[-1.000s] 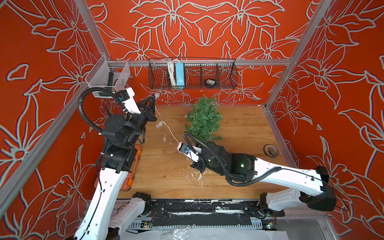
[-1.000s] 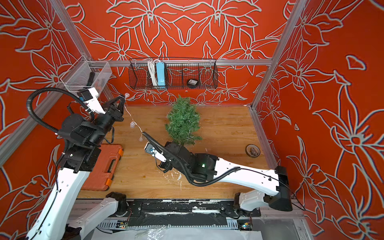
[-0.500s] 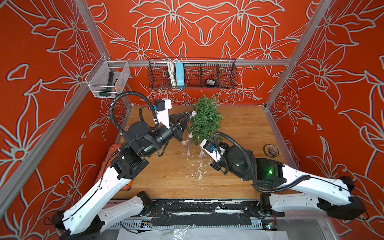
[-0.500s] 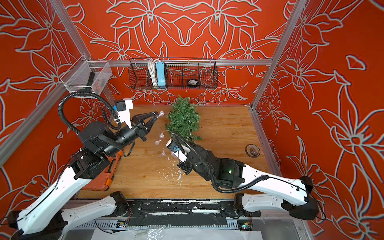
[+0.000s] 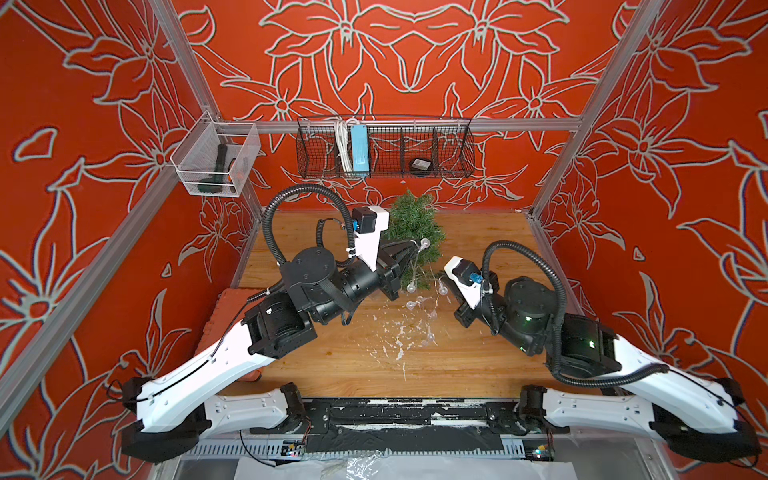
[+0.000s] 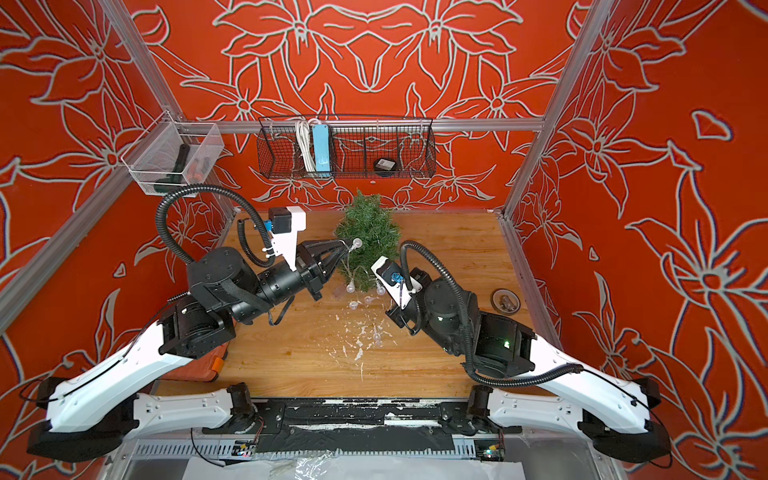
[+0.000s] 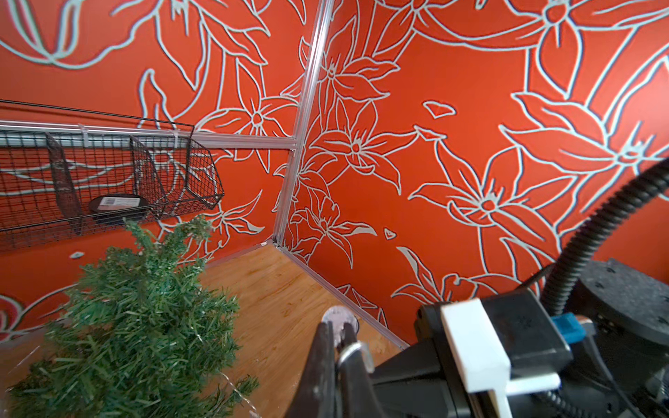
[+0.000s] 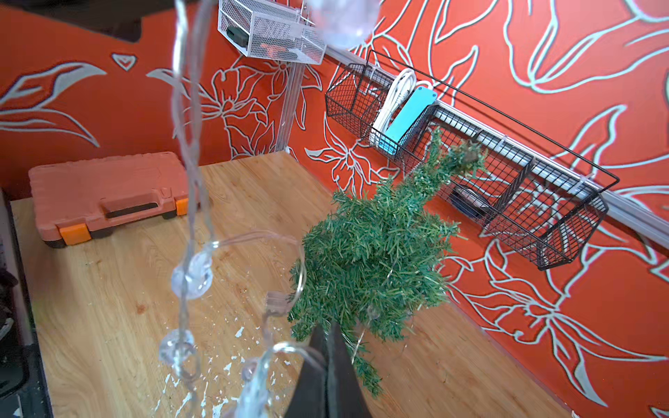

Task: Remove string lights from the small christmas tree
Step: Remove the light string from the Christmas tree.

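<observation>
The small christmas tree (image 5: 415,230) stands by the counter's (image 5: 478,232) back edge. Beside it the left end effector (image 5: 409,246) pinches the string lights (image 5: 411,286). The right end effector (image 8: 327,336) is closed well above the counter, in front of the tree. Open wood lies rightward.

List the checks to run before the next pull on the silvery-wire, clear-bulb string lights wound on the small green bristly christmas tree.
1. Left gripper shut on the silvery-wire, clear-bulb string lights: ok.
2. Right gripper holding the wire: cannot tell; it is shut, but any contact is hidden.
3. Wire free of the small green bristly christmas tree: not ok; it threads the lower branches.
4. Tree base steady: cannot tell; hidden.
</observation>
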`<state>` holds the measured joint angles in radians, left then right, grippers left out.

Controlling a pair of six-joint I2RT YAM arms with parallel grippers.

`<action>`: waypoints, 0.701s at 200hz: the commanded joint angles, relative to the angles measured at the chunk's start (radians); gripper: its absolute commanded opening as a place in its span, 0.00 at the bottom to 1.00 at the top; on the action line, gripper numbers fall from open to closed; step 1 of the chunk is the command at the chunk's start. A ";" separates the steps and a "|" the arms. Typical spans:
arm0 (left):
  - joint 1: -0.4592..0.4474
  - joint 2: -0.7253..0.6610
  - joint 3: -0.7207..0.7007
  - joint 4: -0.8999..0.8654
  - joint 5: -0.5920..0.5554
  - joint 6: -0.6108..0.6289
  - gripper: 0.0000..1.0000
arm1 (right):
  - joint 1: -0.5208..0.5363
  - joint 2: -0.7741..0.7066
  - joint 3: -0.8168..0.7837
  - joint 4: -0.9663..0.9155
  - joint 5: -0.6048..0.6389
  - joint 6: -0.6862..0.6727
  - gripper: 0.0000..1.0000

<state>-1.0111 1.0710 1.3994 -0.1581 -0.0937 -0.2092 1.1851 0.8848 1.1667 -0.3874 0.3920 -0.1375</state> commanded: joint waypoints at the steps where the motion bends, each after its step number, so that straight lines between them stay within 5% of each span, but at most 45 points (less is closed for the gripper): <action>1: -0.029 0.043 0.069 -0.025 0.036 -0.002 0.00 | -0.056 -0.073 -0.045 0.032 -0.093 0.005 0.00; 58: -0.032 0.157 0.197 -0.063 0.204 -0.033 0.00 | -0.211 -0.214 -0.221 0.177 -0.550 0.041 0.00; 105: -0.044 0.254 0.273 -0.057 0.272 -0.057 0.00 | -0.218 -0.254 -0.254 0.223 -0.615 0.046 0.09; 140: -0.081 0.296 0.317 -0.059 0.285 -0.059 0.00 | -0.220 -0.264 -0.259 0.231 -0.557 0.053 0.28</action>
<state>-1.0657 1.3632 1.6810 -0.2321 0.1520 -0.2596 0.9733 0.6376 0.9161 -0.2028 -0.1665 -0.0978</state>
